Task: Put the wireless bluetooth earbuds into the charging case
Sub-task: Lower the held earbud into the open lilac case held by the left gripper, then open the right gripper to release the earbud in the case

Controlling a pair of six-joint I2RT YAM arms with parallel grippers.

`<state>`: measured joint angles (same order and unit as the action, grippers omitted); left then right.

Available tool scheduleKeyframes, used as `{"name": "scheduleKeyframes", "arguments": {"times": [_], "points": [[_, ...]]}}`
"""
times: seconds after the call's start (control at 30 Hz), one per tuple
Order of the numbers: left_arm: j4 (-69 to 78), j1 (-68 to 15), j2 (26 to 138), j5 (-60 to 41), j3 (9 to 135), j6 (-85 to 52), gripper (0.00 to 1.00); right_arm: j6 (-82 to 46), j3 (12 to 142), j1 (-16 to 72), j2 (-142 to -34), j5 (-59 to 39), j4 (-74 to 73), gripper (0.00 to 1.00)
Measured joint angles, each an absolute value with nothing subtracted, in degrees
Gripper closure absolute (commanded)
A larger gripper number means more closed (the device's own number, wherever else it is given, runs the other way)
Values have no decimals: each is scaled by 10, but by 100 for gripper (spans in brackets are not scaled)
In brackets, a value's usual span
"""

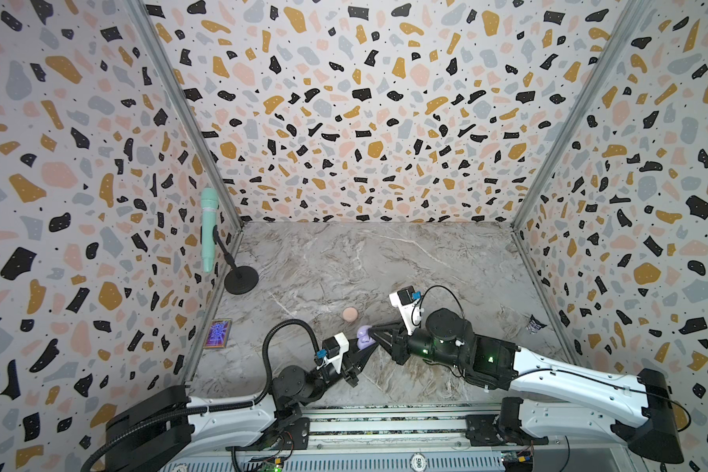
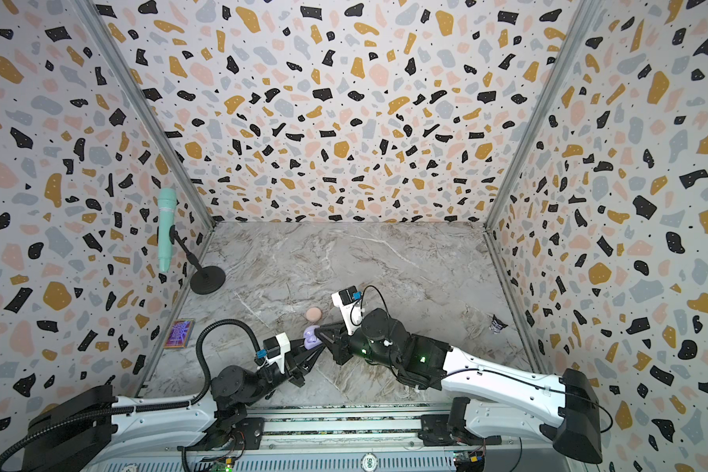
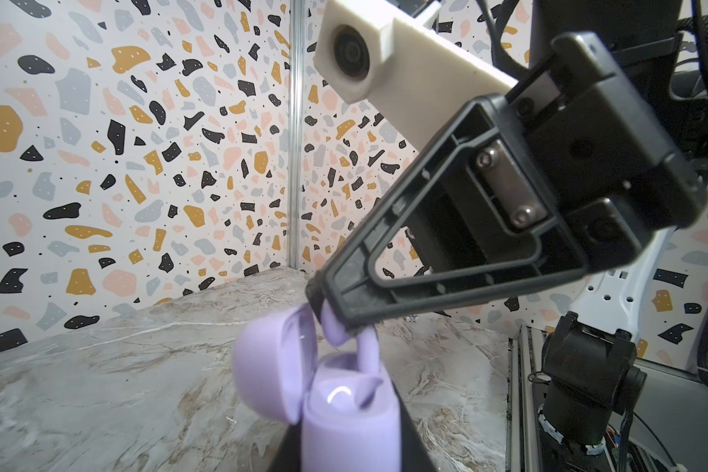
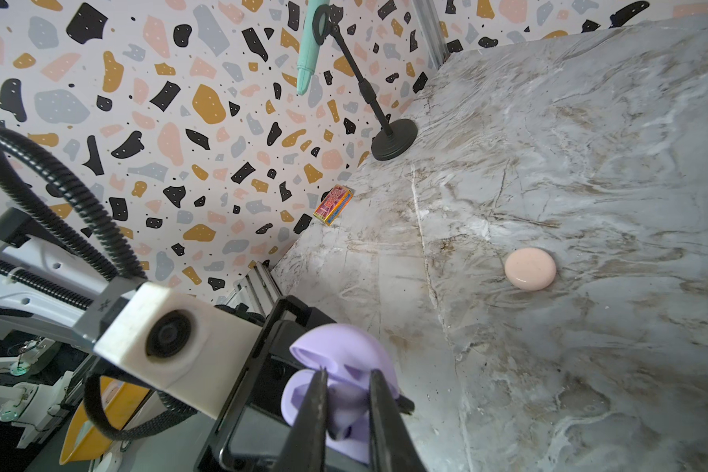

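Holding: the left claw (image 1: 368, 349) was clamped on the base of the open lavender case (image 3: 344, 421), which appeared lifted off the table (image 1: 426, 265), its lid (image 3: 266, 367) tipped back.
Inserting: the right claw (image 4: 347, 374) was pinched on a lavender bud (image 3: 335, 330) right at the case mouth, not yet seated.
Unclear: a second lavender stem showed beside it; another bud or part of the same one, I could not tell.
Done: the pink case (image 1: 350, 314) lay shut on the table, probably filled; no pale buds were in sight.
Left: seat the bud, shut the lid.
Surface: grey marbled table.
Room: terrazzo-print walls (image 1: 344, 102); a teal microphone (image 1: 208, 229) on a stand, a colourful box (image 1: 217, 334), and a wrapper (image 1: 534, 325).
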<state>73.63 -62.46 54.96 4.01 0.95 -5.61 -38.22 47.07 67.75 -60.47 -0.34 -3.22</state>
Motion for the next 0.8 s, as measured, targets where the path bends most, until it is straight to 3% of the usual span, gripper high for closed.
{"name": "scheduleKeyframes", "arguments": {"times": [0.8], "points": [[738,-625,543,41,7,-51,100,-382,469,682,-604,-3,-32,74]]}}
